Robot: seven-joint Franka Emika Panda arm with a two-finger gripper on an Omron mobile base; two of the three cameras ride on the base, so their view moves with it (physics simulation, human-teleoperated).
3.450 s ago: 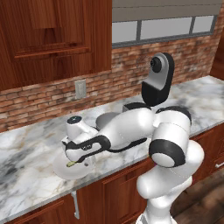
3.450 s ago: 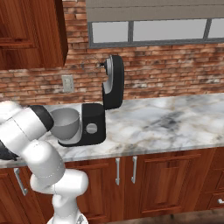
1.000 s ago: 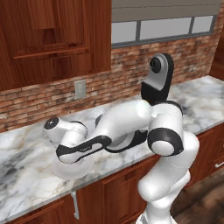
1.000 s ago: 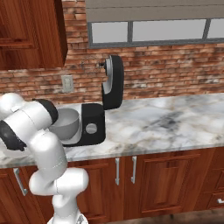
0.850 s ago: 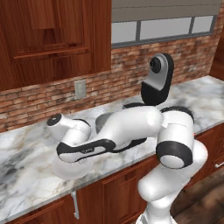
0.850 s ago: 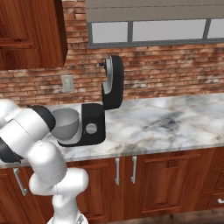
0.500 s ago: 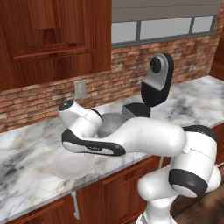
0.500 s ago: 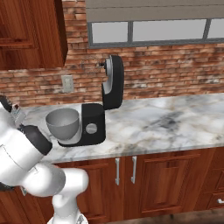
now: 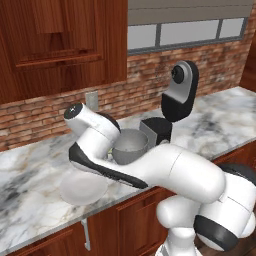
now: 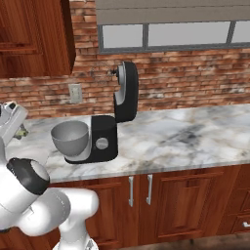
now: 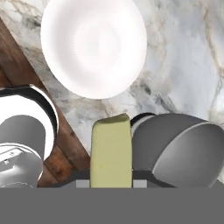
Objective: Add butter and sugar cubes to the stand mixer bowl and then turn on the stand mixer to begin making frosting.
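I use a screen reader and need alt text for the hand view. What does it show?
A yellowish-green butter stick is held in the gripper at the bottom of the frame, above a marble counter. An empty round white plate lies beyond it, and the rounded grey metal mixer bowl sits to its right.

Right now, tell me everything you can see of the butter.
The butter is a pale yellowish-green rectangular stick with flat faces and a slightly uneven top end. In the hand view it stands lengthwise between the gripper's jaws, held clear of the counter. The white plate lies beyond it and the stand mixer bowl sits just beside it, not visibly touching.
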